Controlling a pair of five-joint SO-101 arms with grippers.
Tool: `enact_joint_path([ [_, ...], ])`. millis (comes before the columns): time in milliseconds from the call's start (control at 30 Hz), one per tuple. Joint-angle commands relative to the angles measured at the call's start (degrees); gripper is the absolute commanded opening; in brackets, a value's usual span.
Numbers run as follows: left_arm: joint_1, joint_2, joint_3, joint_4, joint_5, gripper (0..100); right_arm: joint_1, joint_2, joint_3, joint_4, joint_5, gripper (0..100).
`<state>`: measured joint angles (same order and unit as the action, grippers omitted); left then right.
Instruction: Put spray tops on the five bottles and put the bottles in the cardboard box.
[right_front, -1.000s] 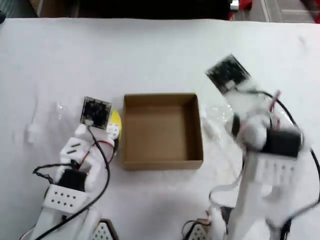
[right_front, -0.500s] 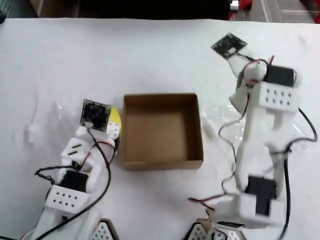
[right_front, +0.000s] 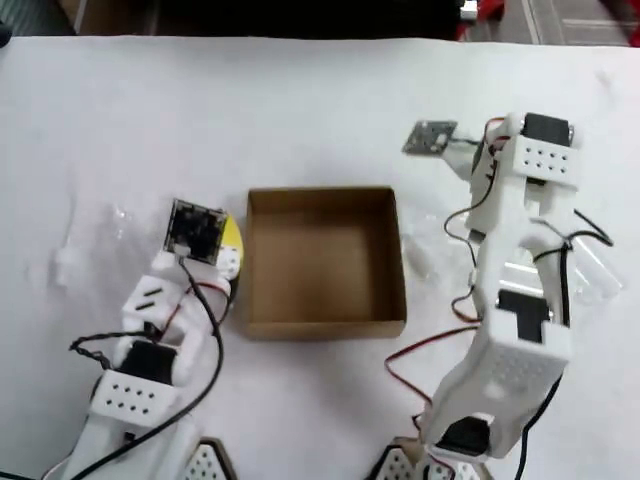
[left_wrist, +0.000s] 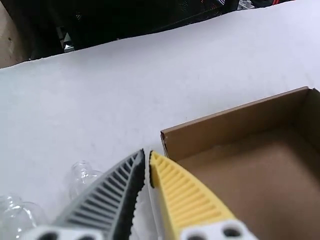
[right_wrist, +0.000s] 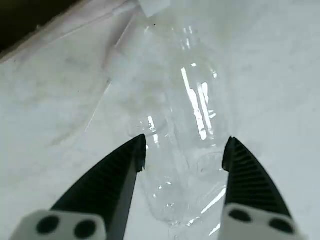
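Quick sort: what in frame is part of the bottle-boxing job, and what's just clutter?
Job:
cardboard box, empty
clear bottle lying on the table by the open right hand
small clear bottles near the shut left hand

Not job:
white table cover
dark room behind the table

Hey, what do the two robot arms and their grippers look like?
The left arm and right arm are white shells with black motors and red and black cables. The left gripper has one grey and one yellow ridged finger; the right gripper has two black ones.
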<state>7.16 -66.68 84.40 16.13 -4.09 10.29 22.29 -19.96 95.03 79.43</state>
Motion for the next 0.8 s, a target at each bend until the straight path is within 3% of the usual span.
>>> enact_joint_path([
  [0,0.7,-1.1,-0.6,-1.7,-1.1,2,-1.8,1.1,-2.7,-0.4,1.1,25.9],
  [500,0.7,-1.1,-0.5,-1.7,-1.3,2,-10.1,2.8,-2.3,-4.4,1.1,26.2],
  [767,0.7,-1.1,-0.5,-1.7,-1.3,2,-10.2,10.3,-3.9,-8.0,1.1,26.2],
])
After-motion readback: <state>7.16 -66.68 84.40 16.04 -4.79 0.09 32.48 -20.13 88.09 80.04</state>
